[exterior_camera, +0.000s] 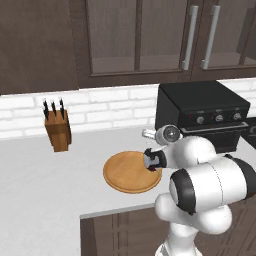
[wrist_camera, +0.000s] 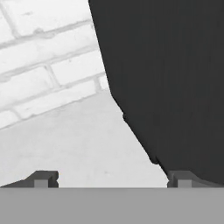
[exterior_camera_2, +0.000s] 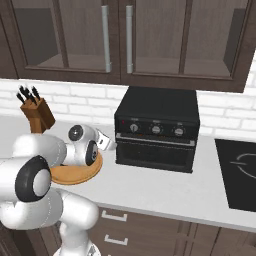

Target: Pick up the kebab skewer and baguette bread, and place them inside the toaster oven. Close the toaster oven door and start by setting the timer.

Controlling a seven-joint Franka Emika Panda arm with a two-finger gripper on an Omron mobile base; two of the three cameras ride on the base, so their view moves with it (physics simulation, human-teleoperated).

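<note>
Gripper [wrist_camera: 113,178] first: from the hand camera I see my 2 finger tips standing far apart near the bottom corners, jaws spread wide with nothing between them. Ahead of them lies pale grey counter [wrist_camera: 74,144], white brick wall [wrist_camera: 43,65] to the left and the black side of the toaster oven [wrist_camera: 166,78] on the right.

From the right base camera the hand sits just left of the toaster oven [exterior_camera_2: 157,117], level with its lower front, above the counter [exterior_camera_2: 165,190]. The toaster oven door [exterior_camera_2: 155,152] looks shut against the front, under the row of 3 knobs [exterior_camera_2: 156,129], though I can't be fully sure of that at this angle.

On the left base camera the wooden plate [exterior_camera: 127,172] rests on the counter in front of the oven's left corner, partly behind my arm. Its visible surface is bare wood. A knife block [exterior_camera: 58,129] stands well to the left by the wall. Dark cabinets [exterior_camera: 140,35] hang above.
</note>
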